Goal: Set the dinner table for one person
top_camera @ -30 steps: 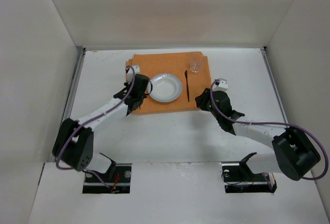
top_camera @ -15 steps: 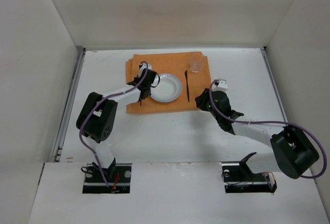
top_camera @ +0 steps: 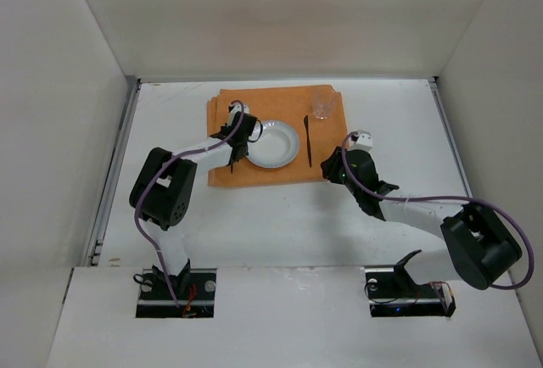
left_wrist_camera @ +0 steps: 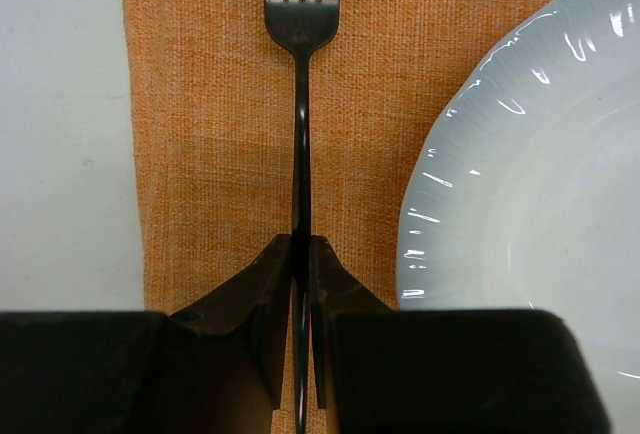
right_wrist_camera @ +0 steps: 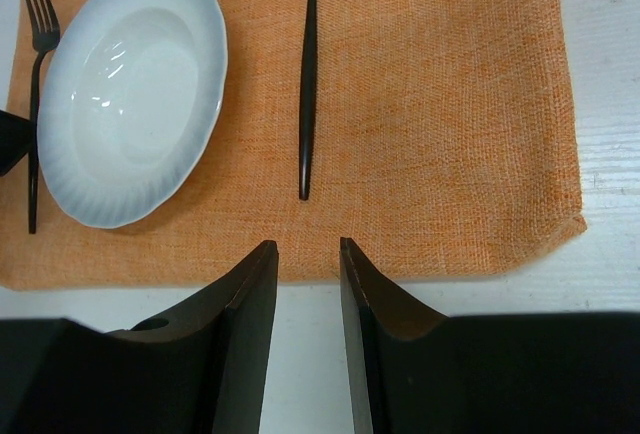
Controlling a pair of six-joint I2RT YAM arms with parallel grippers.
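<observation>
Left gripper point(left_wrist_camera: 301, 246): jaws closed to a sliver, pinching the thin handle of a black fork point(left_wrist_camera: 301, 104) low on its length, tines pointing away from the arm. The grip near the handle end appears chosen so the fork can be laid down flat and straight. The fork runs parallel to the left rim of the white fluted plate point(left_wrist_camera: 530, 184), just beside it and not touching, over the bare strip of orange placemat point(left_wrist_camera: 210, 154) between the plate and the cloth's left edge. This is the customary fork position, so the placing looks all but done, with the release not yet made. Whether the fork already rests on the cloth cannot be told. Right gripper point(right_wrist_camera: 305, 249): jaws partly open, holding nothing, poised over the near edge of the placemat. It sits in line with a dark slender utensil point(right_wrist_camera: 309, 74), probably a knife, which lies right of the plate with its handle toward the arm. Glass point(top_camera: 321, 105): clear, upright, at the placemat's far right corner. Dinner table point(top_camera: 254, 224): white and walled on three sides, it carries the placemat at its far middle.
</observation>
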